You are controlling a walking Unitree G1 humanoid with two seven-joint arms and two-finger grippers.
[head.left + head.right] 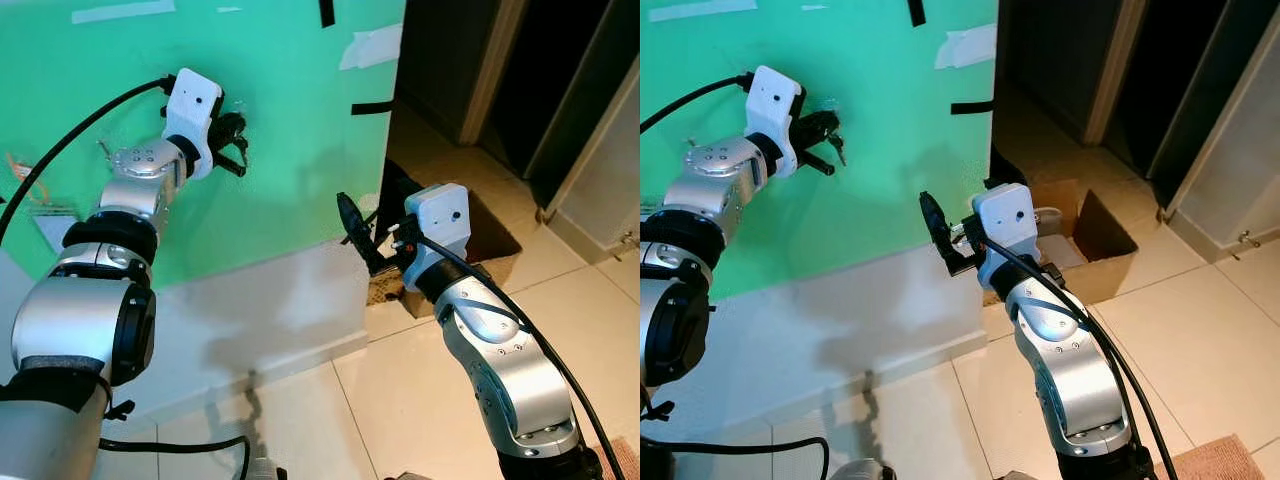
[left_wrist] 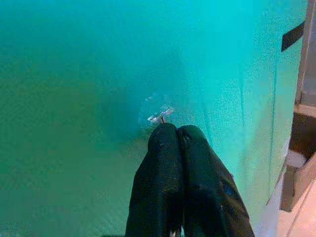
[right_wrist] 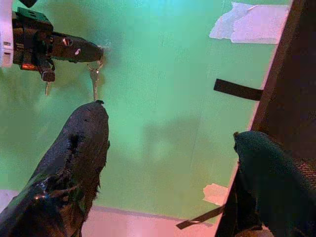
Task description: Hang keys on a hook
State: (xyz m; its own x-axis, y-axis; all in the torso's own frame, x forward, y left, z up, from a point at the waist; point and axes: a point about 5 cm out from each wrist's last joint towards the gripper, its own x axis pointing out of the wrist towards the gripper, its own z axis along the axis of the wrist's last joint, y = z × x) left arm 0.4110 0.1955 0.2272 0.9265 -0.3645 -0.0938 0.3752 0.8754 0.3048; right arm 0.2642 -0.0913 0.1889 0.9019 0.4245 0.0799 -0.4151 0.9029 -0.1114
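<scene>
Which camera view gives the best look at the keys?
The right wrist view: the keys hang in clear outline against the green wall, right at the tips of the left gripper. In the right eye view they are small and dark. The left wrist view shows just a metal glint past the shut fingers.

Right gripper [image 3: 168, 163] fingers spread wide, facing green wall [image 3: 163, 89]. Left gripper [image 3: 96, 52] pinches keys [image 3: 94, 81] dangling against wall.
</scene>
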